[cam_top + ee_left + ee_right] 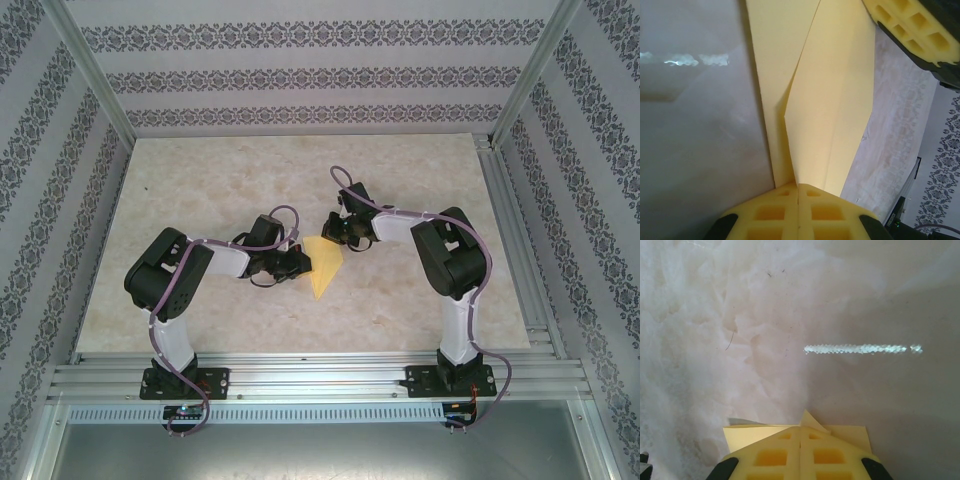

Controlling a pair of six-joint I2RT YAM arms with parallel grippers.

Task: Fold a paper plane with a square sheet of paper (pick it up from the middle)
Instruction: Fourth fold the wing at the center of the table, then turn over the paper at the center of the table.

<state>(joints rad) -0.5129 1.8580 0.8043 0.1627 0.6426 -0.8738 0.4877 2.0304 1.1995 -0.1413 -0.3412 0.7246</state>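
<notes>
At table (200, 190) centre — creased paper plane (325, 268)

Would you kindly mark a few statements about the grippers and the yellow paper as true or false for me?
1. The left gripper is shut on the yellow paper. True.
2. The paper is a flat, unfolded square. False: it is folded, with creases and a pointed end.
3. The right gripper stands wide open. False: its jaws are closed, with paper at their tips.
4. Both grippers meet near the middle of the table. True.
</notes>
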